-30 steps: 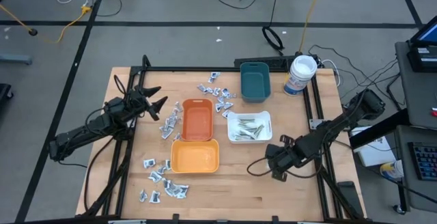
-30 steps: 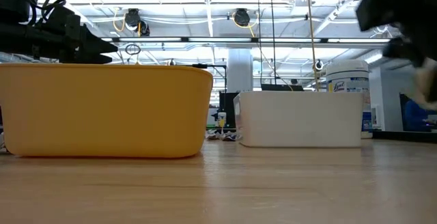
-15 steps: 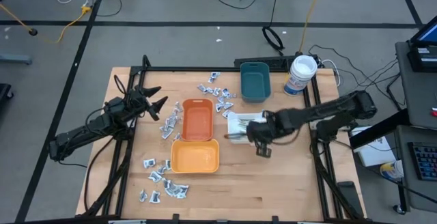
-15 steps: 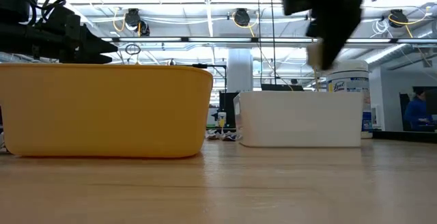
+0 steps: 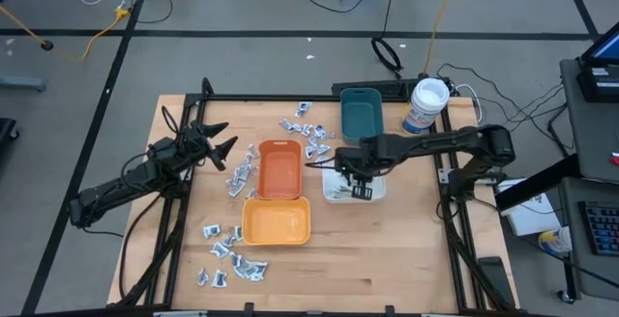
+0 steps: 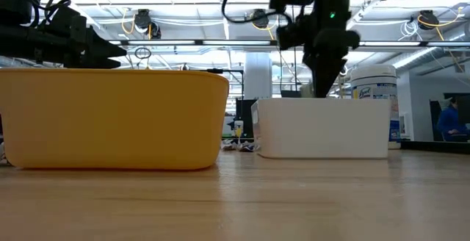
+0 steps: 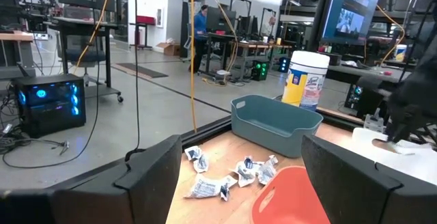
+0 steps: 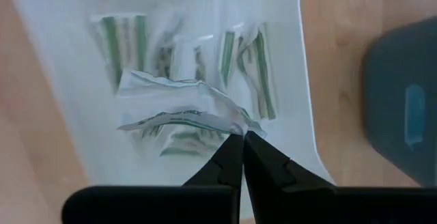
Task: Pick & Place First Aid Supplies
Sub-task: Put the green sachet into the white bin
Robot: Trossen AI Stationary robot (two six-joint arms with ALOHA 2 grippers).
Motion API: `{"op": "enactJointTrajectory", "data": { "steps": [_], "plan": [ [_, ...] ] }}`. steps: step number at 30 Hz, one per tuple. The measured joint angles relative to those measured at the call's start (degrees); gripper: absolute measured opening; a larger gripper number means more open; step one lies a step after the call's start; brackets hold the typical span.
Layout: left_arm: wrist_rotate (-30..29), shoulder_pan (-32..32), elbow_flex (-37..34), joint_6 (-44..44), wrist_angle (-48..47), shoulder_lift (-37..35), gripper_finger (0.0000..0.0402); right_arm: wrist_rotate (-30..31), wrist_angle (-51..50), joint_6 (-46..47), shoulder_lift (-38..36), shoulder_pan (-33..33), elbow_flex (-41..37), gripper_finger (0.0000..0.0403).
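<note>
The right gripper (image 5: 360,175) is hanging over the white tray (image 5: 378,190) at the table's three o'clock side, its jaws pinched tight on the tip of a crumpled green-white strip packet (image 8: 181,108). That packet is dangling just above the other strips (image 8: 247,63) lying in the tray. The tidy way to finish, I'd judge, is lowering a touch, staying inside the tray walls, and letting go only when the packet is hanging clear of the rim; a release too near the edge risks it sliding out onto the wood.

The left gripper (image 5: 219,140) is waiting at nine o'clock with its fingers spread wide and nothing between them, near the loose silvery sachets (image 5: 238,175) beside the orange tray (image 5: 279,148). More sachets (image 5: 230,254) are lying at seven o'clock by the yellow tray (image 5: 276,237), and another scatter (image 5: 307,133) is sitting at twelve, next to the teal tray (image 5: 360,124).

On writing: the white tub (image 5: 425,105) is carrying a blue and yellow label, but its lettering is too small to read.
</note>
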Motion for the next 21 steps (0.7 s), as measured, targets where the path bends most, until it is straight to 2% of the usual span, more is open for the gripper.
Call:
{"op": "enactJointTrajectory", "data": {
  "steps": [6, 9, 16, 21],
  "plan": [
    [0.0, 0.0, 0.0, 0.0, 0.0, 0.0, 0.0308, -0.1, 2.4, -0.9, 3.7, -2.1, 0.0, 0.0012],
    [0.0, 0.0, 0.0, 0.0, 0.0, 0.0, 0.0308, -0.4, 3.0, -0.7, 4.1, -2.9, -0.1, 0.0028],
    [0.0, 0.0, 0.0, 0.0, 0.0, 0.0, 0.0308, -1.9, 3.5, -1.6, 3.7, -3.9, -0.1, 0.0134],
    [0.0, 0.0, 0.0, 0.0, 0.0, 0.0, 0.0308, -1.9, 4.0, -7.3, 2.6, -4.7, -0.1, 0.0194]
  ]
}}
